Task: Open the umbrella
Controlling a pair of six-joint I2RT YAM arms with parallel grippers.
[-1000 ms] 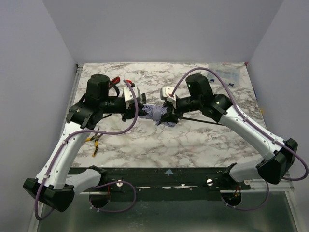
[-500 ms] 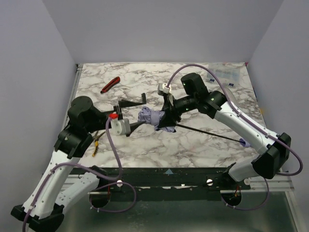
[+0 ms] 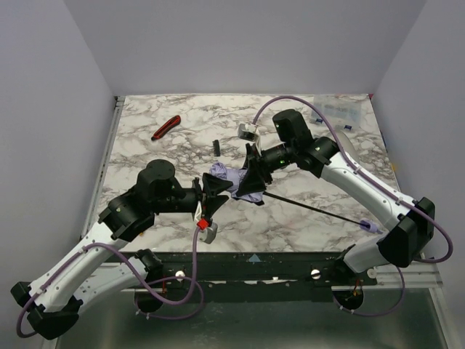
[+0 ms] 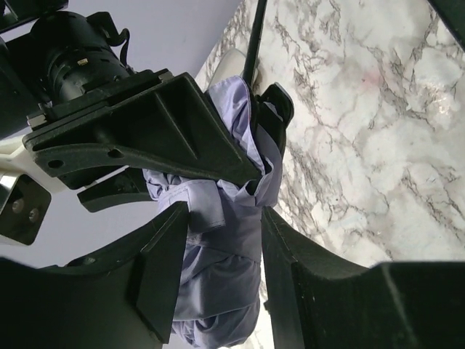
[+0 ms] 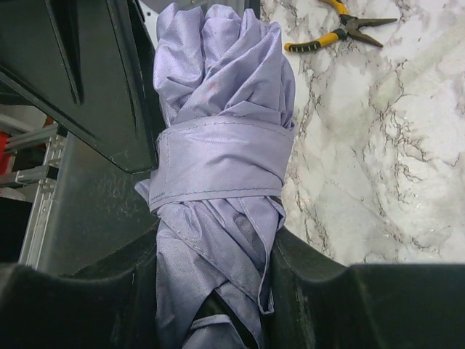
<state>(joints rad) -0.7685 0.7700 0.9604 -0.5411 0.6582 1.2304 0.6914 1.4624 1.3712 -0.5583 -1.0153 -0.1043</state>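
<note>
The umbrella (image 3: pixel 231 179) is a collapsed lavender roll held well above the table's middle. Its thin black shaft (image 3: pixel 312 207) runs right and toward me to the small lavender handle (image 3: pixel 372 227). My right gripper (image 3: pixel 252 177) is shut on the roll's shaft end. In the right wrist view it (image 5: pixel 214 291) clamps the fabric below the wrap strap (image 5: pixel 218 171). My left gripper (image 3: pixel 213 187) is closing on the roll's other end. In the left wrist view its fingers (image 4: pixel 156 269) straddle the fabric (image 4: pixel 218 254).
A red-handled cutter (image 3: pixel 166 127) lies at the back left and a small black piece (image 3: pixel 215 147) behind the umbrella. Yellow-handled pliers (image 5: pixel 341 33) lie on the marble near the left arm. A clear plastic item (image 3: pixel 341 110) lies at the back right corner.
My left arm swung from the back left round to the near side and its gripper is closing on the roll's free end. My right gripper kept its hold; the handle drifted toward me.
</note>
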